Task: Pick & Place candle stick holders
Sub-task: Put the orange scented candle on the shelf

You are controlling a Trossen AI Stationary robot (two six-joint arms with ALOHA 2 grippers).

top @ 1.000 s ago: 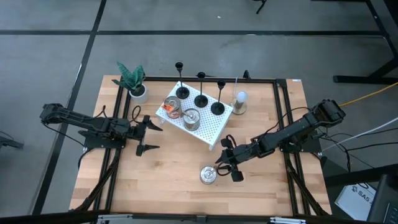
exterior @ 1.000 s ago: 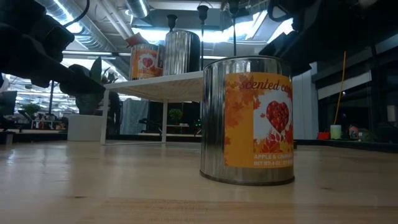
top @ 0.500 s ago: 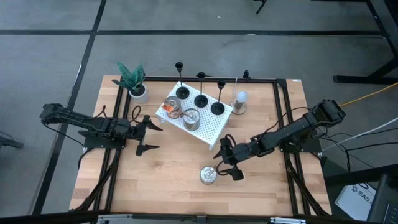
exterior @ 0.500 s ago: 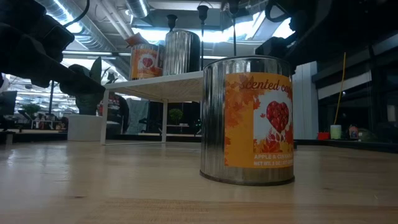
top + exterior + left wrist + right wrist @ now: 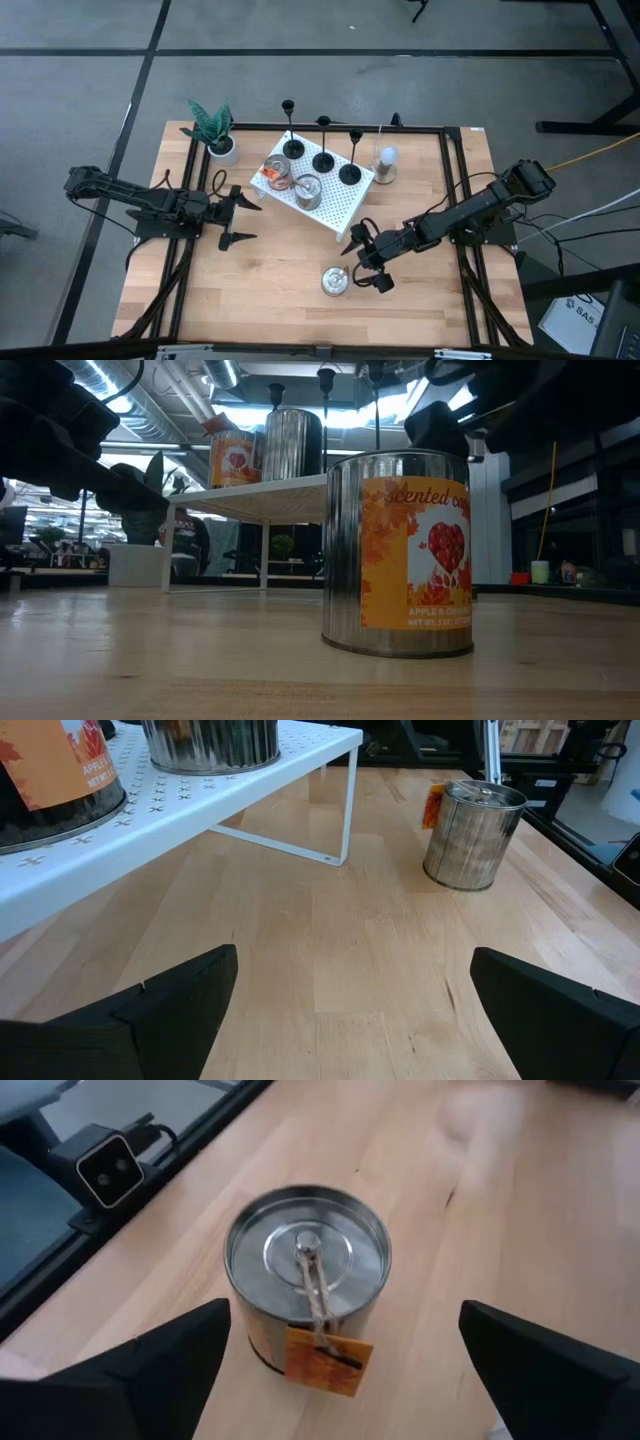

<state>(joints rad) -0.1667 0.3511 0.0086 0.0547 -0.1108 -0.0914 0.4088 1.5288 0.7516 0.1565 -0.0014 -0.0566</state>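
Three black candle stick holders (image 5: pixel 323 160) stand by their round bases in a row on the far part of a white perforated shelf (image 5: pixel 335 208); their cups (image 5: pixel 325 375) show above the shelf in the low view. My right gripper (image 5: pixel 366 264) is open just right of a silver candle tin (image 5: pixel 335 281) that stands on the table near the front edge. In the right wrist view the tin (image 5: pixel 308 1270) lies ahead of the fingers, untouched. My left gripper (image 5: pixel 236 221) waits open, left of the shelf.
Two more tins (image 5: pixel 277 172) (image 5: pixel 308 190) stand on the near part of the shelf. A potted plant (image 5: pixel 212 130) is at the back left and a small glass jar (image 5: pixel 385 165) stands right of the shelf. Black frame rails (image 5: pixel 452 180) border the wooden top.
My right gripper has opened wide beside the tin on the table. The tin has stayed upright in its place.
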